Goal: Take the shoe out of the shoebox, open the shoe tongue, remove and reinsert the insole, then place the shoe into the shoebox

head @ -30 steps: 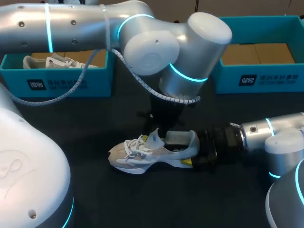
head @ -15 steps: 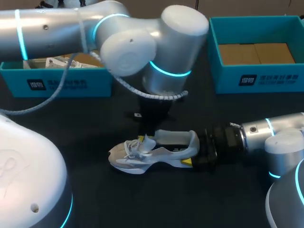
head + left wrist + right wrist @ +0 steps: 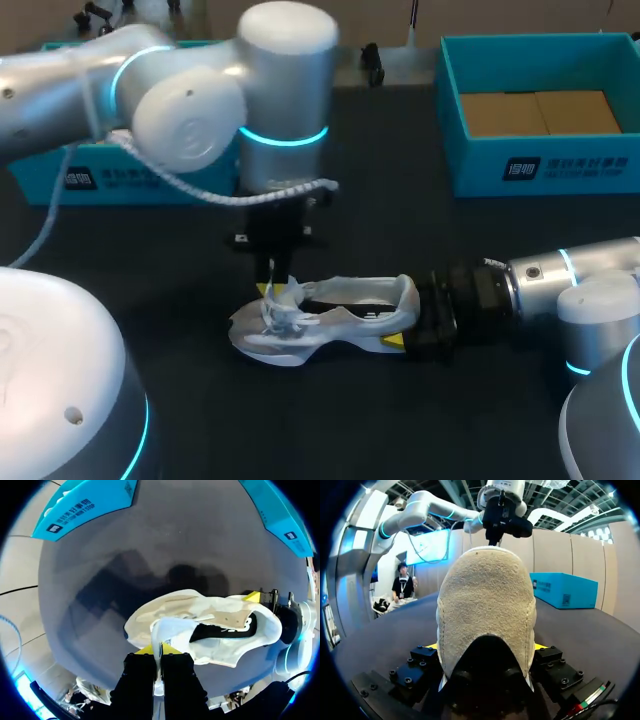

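— Start with the overhead camera. Where's the shoe (image 3: pixel 330 322)?
— Lying on its sole on the dark table (image 3: pixel 400 230), a bit toward six o'clock from the middle, toe at nine, heel at three. A teal shoebox (image 3: pixel 110 180) sits off at its ten o'clock. A second shoebox (image 3: pixel 560 165), with brown card inside, is at two. Both are well apart from it.
— The grippers?
— The left gripper (image 3: pixel 277 291) hangs over the lace end. The right gripper (image 3: pixel 405 325) is at the heel, reaching in from three o'clock.
— And the left wrist camera?
— Its fingers are clenched on the white tongue (image 3: pixel 165 630), which stands up thin between the yellow tips. The shoe's opening gapes just to the right.
— Right wrist camera?
— The suede heel fills the space between its fingers, with a yellow tip pressed against each side, so it's gripping the shoe. Straight ahead, at twelve, the other gripper hangs over the toe end.
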Motion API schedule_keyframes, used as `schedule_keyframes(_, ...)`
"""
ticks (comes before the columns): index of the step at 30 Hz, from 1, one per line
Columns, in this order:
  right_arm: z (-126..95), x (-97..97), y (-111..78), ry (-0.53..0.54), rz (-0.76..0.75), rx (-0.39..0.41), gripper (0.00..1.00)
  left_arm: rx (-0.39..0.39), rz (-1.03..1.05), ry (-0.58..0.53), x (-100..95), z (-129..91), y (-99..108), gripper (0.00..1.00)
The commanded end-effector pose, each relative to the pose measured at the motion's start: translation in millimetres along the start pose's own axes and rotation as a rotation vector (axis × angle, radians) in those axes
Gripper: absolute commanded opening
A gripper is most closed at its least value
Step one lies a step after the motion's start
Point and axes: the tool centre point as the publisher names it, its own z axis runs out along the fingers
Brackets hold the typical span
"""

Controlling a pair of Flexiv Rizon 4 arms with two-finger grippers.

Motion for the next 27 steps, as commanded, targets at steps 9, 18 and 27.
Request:
schedule_keyframes(9,2,1.3,0.7,-0.001,0.001,0.005,0.0,0.006,0.045,0.302,-15.6,35,-3,0.0)
schedule_keyframes(18,2,1.3,0.7,-0.001,0.001,0.005,0.0,-0.019,0.081,0.342,-32.8,35,-3,1.0)
schedule_keyframes(27,2,1.3,0.7,-0.001,0.001,0.005,0.0,0.079,0.188,0.369,-45.8,-13,18,1.0)
